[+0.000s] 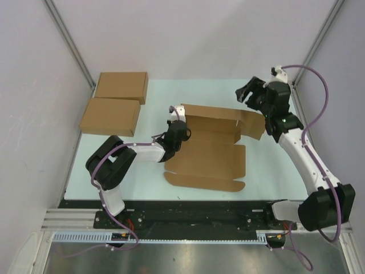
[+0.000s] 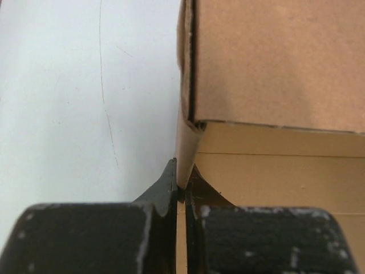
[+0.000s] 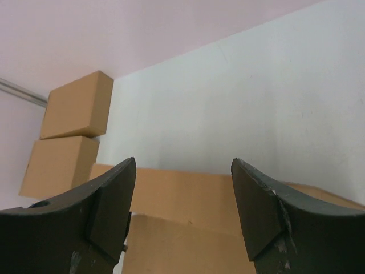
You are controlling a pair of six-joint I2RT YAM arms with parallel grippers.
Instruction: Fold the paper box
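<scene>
The paper box point(image 1: 208, 157) lies half-formed at the table's middle, its front panel flat and its rear wall and right flap point(image 1: 251, 124) raised. At the box's left side my left gripper point(image 1: 178, 129) is shut on the thin upright left wall. The left wrist view shows that wall's edge point(image 2: 186, 142) pinched between the fingertips of the left gripper point(image 2: 183, 184), with the box's inner floor point(image 2: 285, 171) to the right. My right gripper point(image 1: 249, 91) hovers open above the right rear corner. In the right wrist view, the right gripper point(image 3: 183, 162) holds nothing, and brown cardboard point(image 3: 188, 228) lies below it.
Two made-up brown flat boxes point(image 1: 121, 87) point(image 1: 110, 116) sit at the back left corner, also visible as flat boxes point(image 3: 77, 105) point(image 3: 57, 165) in the right wrist view. Pale walls and metal frame posts enclose the table. The arm bases stand along the near edge.
</scene>
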